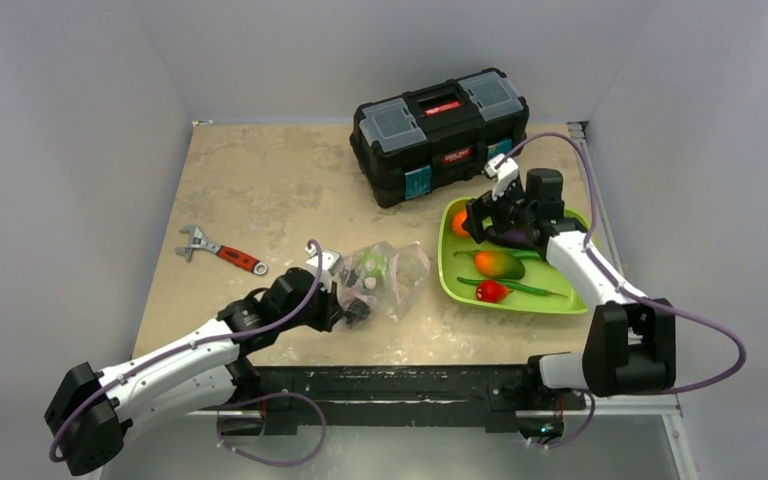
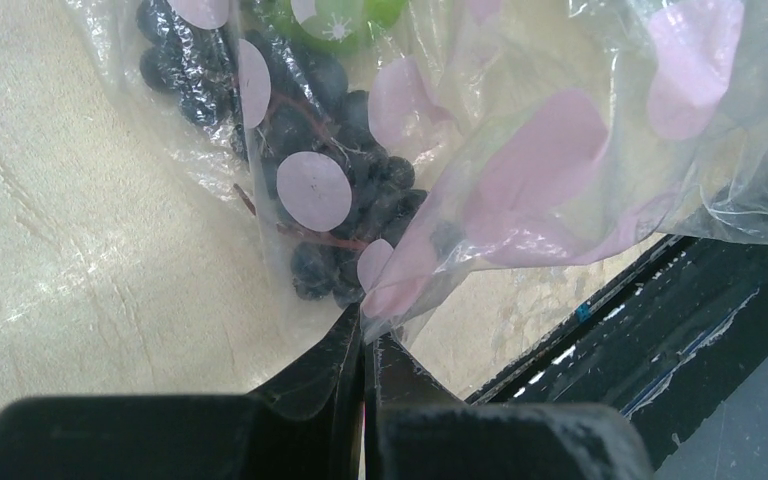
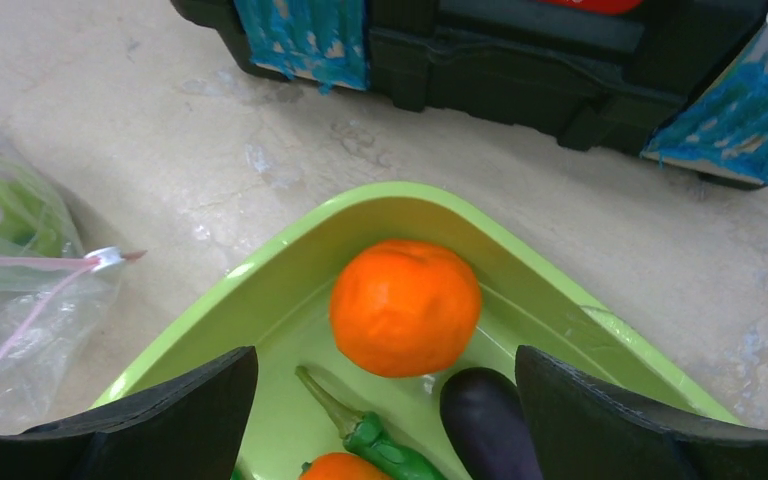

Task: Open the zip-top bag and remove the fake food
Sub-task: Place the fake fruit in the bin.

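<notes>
Though walls are grey, the tabletop is beige.

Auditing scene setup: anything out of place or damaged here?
The red-handled metal wrench lies loose on the beige table, apart from the closed black plastic toolbox. The toolbox's blue front latches look worn and patchy. Nothing is spilled.
</notes>
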### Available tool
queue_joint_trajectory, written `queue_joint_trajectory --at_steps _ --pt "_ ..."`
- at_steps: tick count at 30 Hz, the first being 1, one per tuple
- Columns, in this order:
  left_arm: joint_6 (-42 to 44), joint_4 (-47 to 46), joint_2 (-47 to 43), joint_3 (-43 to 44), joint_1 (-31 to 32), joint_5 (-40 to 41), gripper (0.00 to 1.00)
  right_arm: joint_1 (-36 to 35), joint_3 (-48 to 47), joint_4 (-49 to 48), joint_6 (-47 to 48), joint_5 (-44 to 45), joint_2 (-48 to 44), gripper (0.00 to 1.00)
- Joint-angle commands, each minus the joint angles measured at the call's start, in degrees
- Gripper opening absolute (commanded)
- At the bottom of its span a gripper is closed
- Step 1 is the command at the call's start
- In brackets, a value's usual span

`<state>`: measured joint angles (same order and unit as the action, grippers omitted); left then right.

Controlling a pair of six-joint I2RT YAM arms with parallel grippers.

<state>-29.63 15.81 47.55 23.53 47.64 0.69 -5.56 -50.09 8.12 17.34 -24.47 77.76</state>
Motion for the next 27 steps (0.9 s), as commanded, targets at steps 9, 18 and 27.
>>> queue_joint_trajectory --at_steps 9,18,27 --pt "-2.0 -4.5 -1.6 -1.5 -0.3 -0.2 0.0 0.4 2.6 1.8 8.9 -19.9 -10.5 0.99" --pt "-2.2 -4.6 -3.7 -2.2 -0.3 0.3 0.0 0.2 2.4 9.0 18.6 -32.6 -9.3 0.99" --pt "-2.6 -5.2 -4.3 -2.6 -0.3 0.4 0.0 0.2 -0.4 15.6 24.3 -35.1 -7.7 0.99"
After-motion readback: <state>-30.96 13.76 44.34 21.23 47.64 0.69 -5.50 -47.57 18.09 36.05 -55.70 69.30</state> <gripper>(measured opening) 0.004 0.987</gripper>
